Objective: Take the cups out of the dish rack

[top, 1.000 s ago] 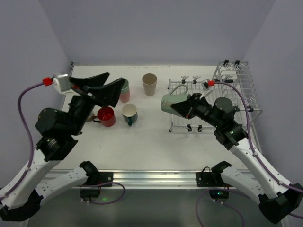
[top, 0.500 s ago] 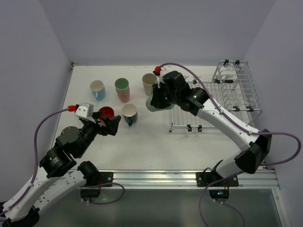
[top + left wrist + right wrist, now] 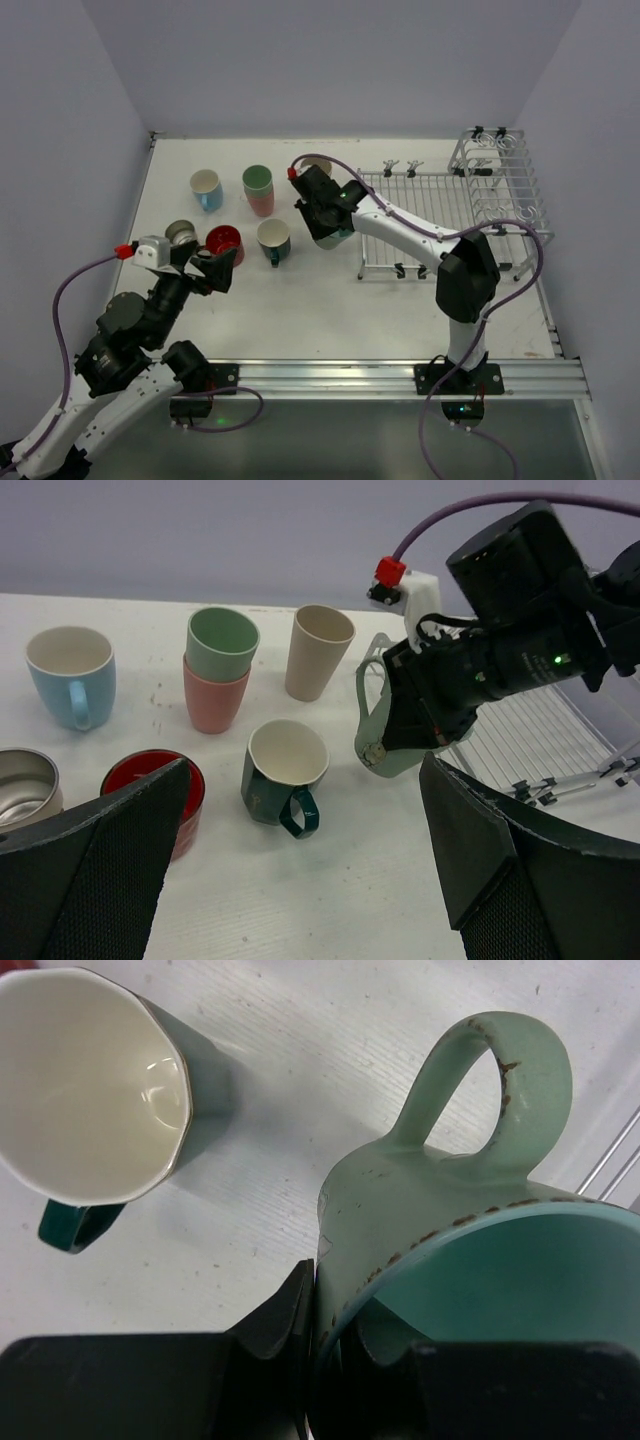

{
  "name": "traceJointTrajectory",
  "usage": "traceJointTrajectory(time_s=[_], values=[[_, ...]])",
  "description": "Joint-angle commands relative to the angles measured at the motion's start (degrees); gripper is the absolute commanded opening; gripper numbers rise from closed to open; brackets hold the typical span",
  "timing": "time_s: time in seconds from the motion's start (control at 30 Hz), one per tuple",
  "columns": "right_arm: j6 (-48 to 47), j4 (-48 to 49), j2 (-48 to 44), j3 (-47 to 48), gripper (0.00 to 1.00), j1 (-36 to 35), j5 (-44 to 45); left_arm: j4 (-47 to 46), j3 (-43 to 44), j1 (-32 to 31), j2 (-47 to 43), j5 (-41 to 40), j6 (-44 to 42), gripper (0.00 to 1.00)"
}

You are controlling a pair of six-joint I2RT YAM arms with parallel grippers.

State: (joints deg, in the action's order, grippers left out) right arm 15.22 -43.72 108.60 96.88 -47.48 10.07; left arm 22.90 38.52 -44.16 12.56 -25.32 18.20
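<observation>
Pinching the green mug (image 3: 420, 1210) by its rim just right of the teal mug (image 3: 90, 1080), off the rack (image 3: 440, 200), the right gripper (image 3: 332, 1330) could knock them together while lowering; left gripper (image 3: 300, 820) gapes wide, empty

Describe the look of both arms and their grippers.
The left arm and right arm have white shells on the long links and black joints. The left gripper and right gripper each have two broad black fingers. A purple cable runs along each arm to a red plug by the wrist. The left wrist carries a small white box.
</observation>
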Motion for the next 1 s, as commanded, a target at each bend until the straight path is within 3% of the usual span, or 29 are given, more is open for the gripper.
traceJointTrajectory(time_s=[0.0,0.4,0.53,0.6,0.63,0.73,0.97], values=[[-2.66,3.82,0.47,2.26,0.0,-1.38,4.52,-2.33,-0.29,0.13,-0.69,-1.49,-1.67,1.0],[-1.95,4.18,9.17,3.58,0.0,-3.05,6.36,-2.07,-0.2,0.74,0.63,-0.52,-2.02,1.0],[-1.86,3.91,9.88,3.75,0.04,-3.14,7.51,-2.24,-0.2,0.83,0.71,-0.61,-2.02,1.0],[-1.25,3.82,9.36,3.67,0.16,-3.14,7.95,-2.24,-0.2,0.92,0.63,-0.69,-2.11,1.0],[-0.99,3.56,8.83,3.67,0.31,-3.23,8.56,-2.24,-0.2,0.92,0.63,-0.69,-2.02,1.0],[-0.55,4.26,5.58,3.23,0.5,-3.32,8.04,-2.42,-0.29,1.09,0.71,-0.7,-2.2,1.0],[0.68,6.72,-3.47,-0.9,0.7,-3.32,6.37,-2.15,-0.11,1.1,1.68,-2.09,-2.02,1.0]])
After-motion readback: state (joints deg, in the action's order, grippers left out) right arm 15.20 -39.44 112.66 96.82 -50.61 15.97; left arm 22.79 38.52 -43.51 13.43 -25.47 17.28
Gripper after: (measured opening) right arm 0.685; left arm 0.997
